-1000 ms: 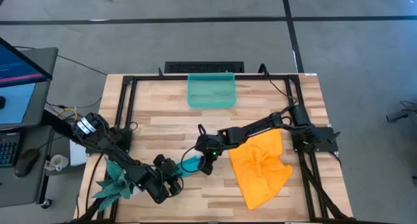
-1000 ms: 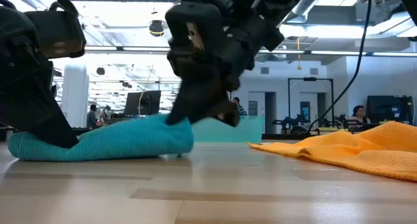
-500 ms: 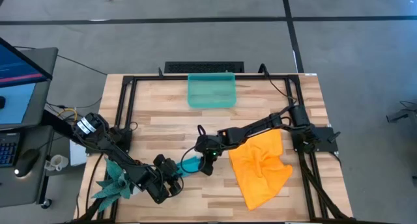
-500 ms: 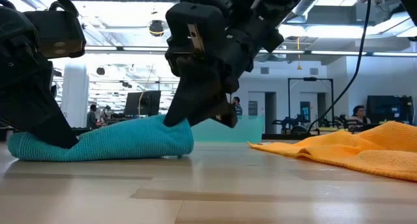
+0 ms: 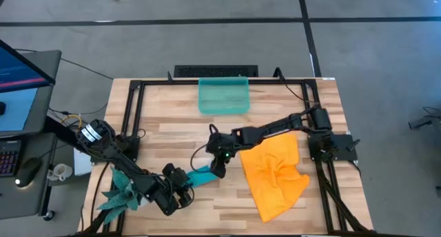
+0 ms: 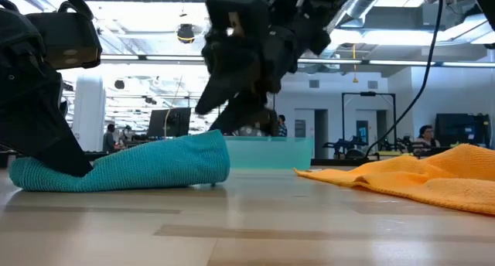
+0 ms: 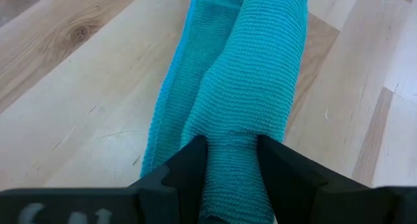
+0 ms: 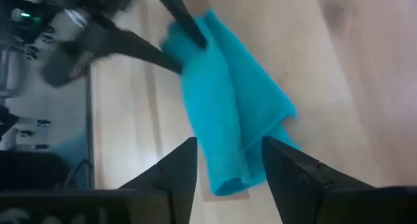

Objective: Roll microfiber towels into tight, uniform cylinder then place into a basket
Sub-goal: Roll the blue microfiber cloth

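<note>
The teal-blue microfiber towel (image 5: 200, 175) lies rolled into a loose cylinder on the table's near middle, with a flat flap (image 7: 176, 100) trailing along one side. My left gripper (image 5: 183, 187) is shut on the roll's left end. My right gripper (image 6: 232, 115) hangs open just above the roll's right end (image 6: 213, 146) and touches nothing; in its own wrist view the fingers (image 8: 179, 168) stand over the roll (image 8: 218, 120). The orange towel (image 5: 275, 173) lies crumpled on the table to the right. The teal-green basket (image 5: 223, 96) stands at the far edge. My left gripper pinches the roll's left end (image 7: 231, 162) between its two fingers (image 7: 192, 162), one on each side. The fingers slant down from the table's left and lie along the roll. The roll rests on the table with its right end a little raised.
A crumpled heap of teal towels lies at the near left corner beside my left arm. A black frame (image 5: 131, 106) runs around the tabletop. Bare wood lies between the roll and the basket.
My right gripper has opened, let go of the roll's right end and risen, drawing slightly toward the far edge. The teal roll stays lying on the table, its right end left a little raised.
</note>
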`<state>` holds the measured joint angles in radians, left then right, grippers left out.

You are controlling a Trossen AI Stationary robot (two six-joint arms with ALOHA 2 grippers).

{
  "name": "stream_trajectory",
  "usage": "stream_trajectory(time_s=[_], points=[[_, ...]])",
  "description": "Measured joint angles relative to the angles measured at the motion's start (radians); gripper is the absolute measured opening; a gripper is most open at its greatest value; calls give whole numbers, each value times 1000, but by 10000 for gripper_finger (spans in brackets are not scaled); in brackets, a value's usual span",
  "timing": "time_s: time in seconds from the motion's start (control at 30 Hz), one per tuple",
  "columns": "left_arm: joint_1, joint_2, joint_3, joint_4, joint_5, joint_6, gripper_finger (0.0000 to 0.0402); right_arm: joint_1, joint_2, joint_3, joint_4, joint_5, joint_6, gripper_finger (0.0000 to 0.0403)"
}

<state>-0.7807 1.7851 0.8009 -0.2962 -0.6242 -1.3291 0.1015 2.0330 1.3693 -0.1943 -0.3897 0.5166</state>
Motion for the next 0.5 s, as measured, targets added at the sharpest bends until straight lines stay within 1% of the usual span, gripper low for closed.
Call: stream_trajectory(time_s=[0.17,0.23,0.37,0.43,0.5], points=[[0,0,0,2,5,-24,138,6,-83,0,-43,17,-159,188],[0,0,0,5,8,-40,138,38,-108,1,-40,31,-239,184],[-1,-1,0,6,9,-49,138,137,-110,0,15,37,-412,178],[-1,-1,0,7,10,-49,138,185,-88,3,75,82,-494,176],[-1,-1,0,8,10,-49,138,225,-80,-2,67,173,-567,176]])
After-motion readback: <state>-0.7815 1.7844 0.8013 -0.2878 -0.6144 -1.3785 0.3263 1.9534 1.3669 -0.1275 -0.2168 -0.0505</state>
